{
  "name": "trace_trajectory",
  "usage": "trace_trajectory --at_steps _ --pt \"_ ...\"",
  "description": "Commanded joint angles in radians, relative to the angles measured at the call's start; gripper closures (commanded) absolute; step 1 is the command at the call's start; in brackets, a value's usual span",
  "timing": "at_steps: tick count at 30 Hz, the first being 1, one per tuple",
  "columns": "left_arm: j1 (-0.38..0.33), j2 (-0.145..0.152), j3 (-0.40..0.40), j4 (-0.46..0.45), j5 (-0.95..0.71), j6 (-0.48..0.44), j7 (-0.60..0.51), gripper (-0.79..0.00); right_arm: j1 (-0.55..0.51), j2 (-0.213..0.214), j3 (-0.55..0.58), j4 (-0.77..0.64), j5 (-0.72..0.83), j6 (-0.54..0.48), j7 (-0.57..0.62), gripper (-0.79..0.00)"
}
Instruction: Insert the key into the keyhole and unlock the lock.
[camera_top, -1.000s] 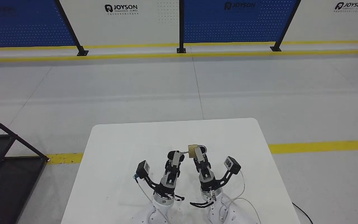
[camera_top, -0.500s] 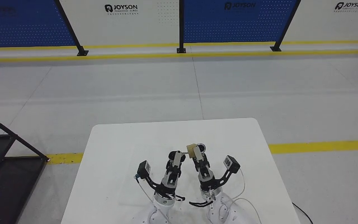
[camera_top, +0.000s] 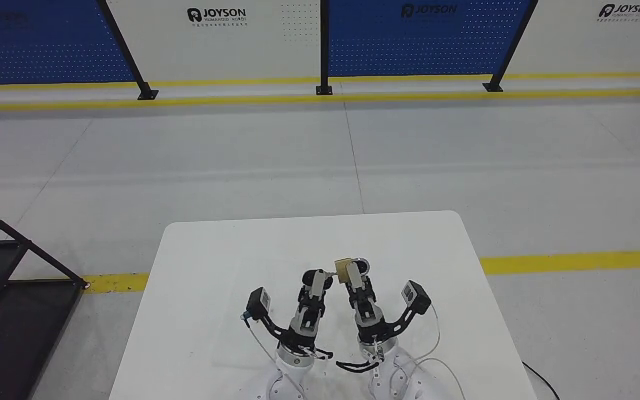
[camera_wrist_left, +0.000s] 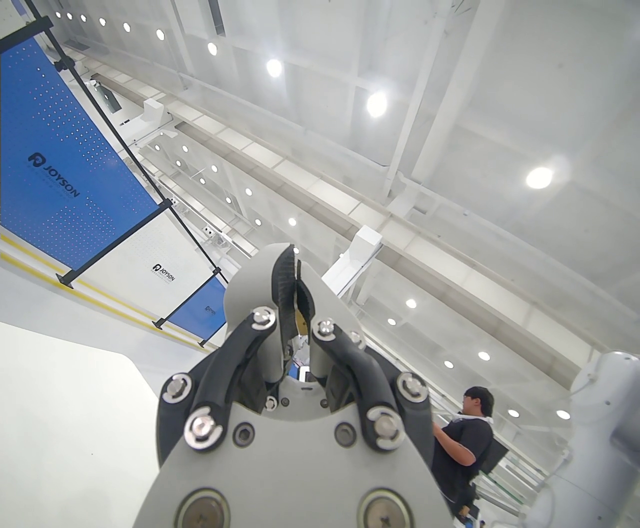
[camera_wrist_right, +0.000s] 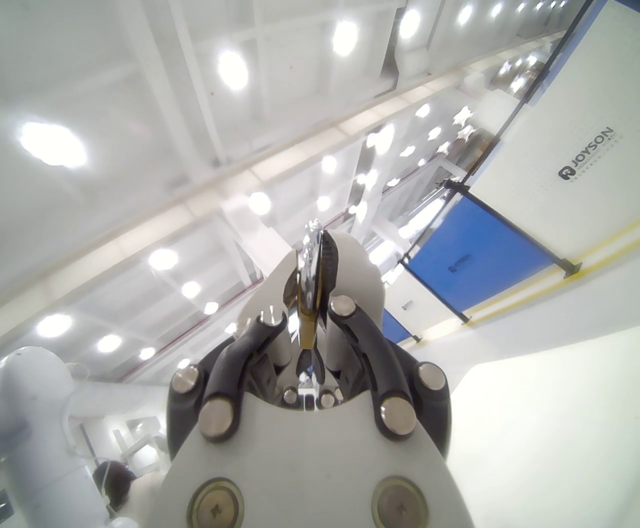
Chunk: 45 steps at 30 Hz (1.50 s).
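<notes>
The left end effector has its two fingers drawn almost together, and the ribbed pads pinch a thin silvery piece that appears to be the key. Little of it shows between the pads, so its blade cannot be made out. The right end effector is closed tightly on the padlock, seen edge on. The brass body sits between the fingers, and the silver part pokes out past the fingertips.

In the top view both arms rise from the lower middle of the frame, and their tips lean toward each other. The left end effector sits just left of centre, with the right end effector just beside it. The padlock shows as a small brass block at the right end effector's tip, between the two tips and raised above the surface. Whether the key touches the keyhole cannot be told.

The surface is a white square top with rounded corners in the lower half of the frame. Beyond it lies a pale grey floor crossed by a yellow line. Blue and white panels on black posts run along the upper edge. A black frame stands at the left edge.
</notes>
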<state>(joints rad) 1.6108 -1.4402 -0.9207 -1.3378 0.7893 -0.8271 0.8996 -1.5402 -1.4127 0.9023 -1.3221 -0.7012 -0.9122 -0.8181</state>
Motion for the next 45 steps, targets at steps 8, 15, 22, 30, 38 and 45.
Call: trace_trajectory --at_steps 8,15,22,30,38,45 --pt "-0.007 -0.01 0.011 0.015 0.01 0.002 0.006 0.0 -0.002 -0.014 -0.004 0.016 -0.069 0.019 -0.046 0.0" --pt "-0.008 -0.014 0.011 0.022 0.022 0.003 0.01 0.0 -0.003 -0.021 0.001 0.025 -0.089 0.013 -0.061 0.0" --pt "-0.007 -0.018 0.007 0.024 0.027 0.003 0.014 -0.702 -0.006 -0.025 0.011 0.027 -0.089 0.004 -0.064 0.0" --pt "-0.004 -0.02 -0.005 0.024 0.031 0.003 0.022 -0.656 -0.011 -0.028 0.029 0.024 -0.082 -0.011 -0.059 0.0" --pt "-0.001 -0.01 -0.043 0.034 0.054 -0.036 -0.015 -0.357 -0.014 -0.03 0.046 0.022 -0.058 -0.015 -0.027 0.0" --pt "0.012 0.007 -0.084 0.031 0.072 -0.086 -0.09 -0.283 -0.016 -0.028 0.065 0.018 -0.058 -0.01 0.021 0.0"
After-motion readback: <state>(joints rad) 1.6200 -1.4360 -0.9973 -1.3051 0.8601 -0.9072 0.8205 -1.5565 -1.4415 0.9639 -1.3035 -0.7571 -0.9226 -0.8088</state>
